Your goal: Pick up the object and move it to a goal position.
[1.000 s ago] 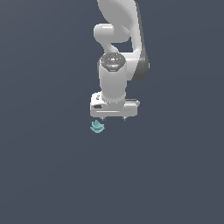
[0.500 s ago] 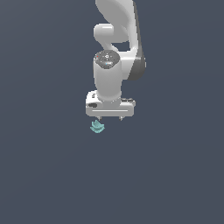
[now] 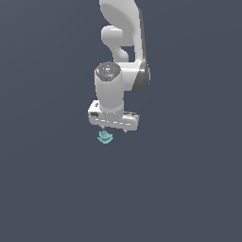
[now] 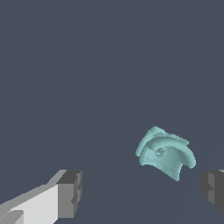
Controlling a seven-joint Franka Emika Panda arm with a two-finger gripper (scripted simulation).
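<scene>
One teal object (image 3: 105, 137) on plain dark-grey surface (image 3: 189, 189) (featureless); fingers (image 4: 70, 194) wide apart, empty.

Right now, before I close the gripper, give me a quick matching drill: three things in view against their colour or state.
Things:
1. object
2. gripper
3. floor

Descriptions:
A. plain dark grey-blue
B. light teal, ridged, jagged-edged
C. white body, dark fingertips spread apart

Pairs: 1-B, 2-C, 3-A. In the wrist view the object lies free between the open fingers, nearer one of them; neither touches it.
</scene>
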